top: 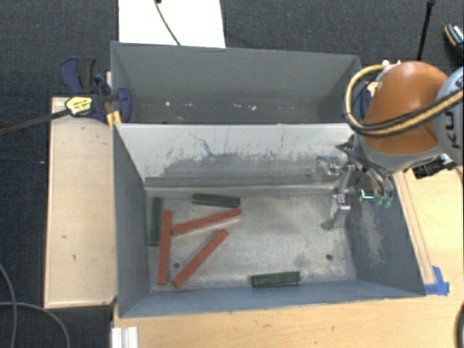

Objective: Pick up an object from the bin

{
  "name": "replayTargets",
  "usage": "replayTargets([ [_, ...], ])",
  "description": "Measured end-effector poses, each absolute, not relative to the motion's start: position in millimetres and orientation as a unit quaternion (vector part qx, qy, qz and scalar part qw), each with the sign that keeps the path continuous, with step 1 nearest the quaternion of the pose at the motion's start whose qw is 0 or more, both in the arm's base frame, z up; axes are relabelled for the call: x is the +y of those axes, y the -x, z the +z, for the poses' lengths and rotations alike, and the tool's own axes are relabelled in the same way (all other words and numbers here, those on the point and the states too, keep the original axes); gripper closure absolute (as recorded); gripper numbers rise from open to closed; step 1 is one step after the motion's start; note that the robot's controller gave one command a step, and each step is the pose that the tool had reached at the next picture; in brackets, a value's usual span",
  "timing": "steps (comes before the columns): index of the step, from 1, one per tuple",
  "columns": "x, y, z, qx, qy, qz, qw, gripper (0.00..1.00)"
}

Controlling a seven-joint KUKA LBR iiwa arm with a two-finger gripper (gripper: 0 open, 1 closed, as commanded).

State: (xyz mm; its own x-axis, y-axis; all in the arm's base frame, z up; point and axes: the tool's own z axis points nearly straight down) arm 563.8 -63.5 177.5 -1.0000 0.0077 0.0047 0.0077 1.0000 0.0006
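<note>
Lying flat along the front edge of the bin (130, 209), long axis running left to right: dark green bar (275, 280), nearest candidate. Hanging over bare floor by the right wall, probably lining up a descent: gripper (335, 212), carrying nothing visible, opening impossible to tell. Sitting scattered toward the left wall: red sticks (206, 224), green bars (215, 201).

This looks like a robotics lab, not a home or a shop: a robot arm (406, 107) with an orange cover and looped cables reaches over a scuffed grey metal bin (239, 85), with dark carpet (43, 20) around it. A black cable (29, 122) trails across the floor, and the bin holds a few red and green sticks (206, 223).
</note>
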Motion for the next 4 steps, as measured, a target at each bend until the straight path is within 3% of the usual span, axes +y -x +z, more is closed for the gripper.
replayTargets([
  [1, -36.3, -491.0, 109.7, -0.995, -0.097, -0.001, 0.002, 0.0],
  [2, 44.4, -486.7, 69.2, -0.991, -0.13, -0.002, -0.001, 0.0],
  [3, 72.0, -480.4, 80.0, -0.999, -0.055, -0.001, -0.003, 0.0],
  [4, 13.6, -512.5, 71.5, -0.992, -0.126, 0.001, -0.003, 0.0],
])
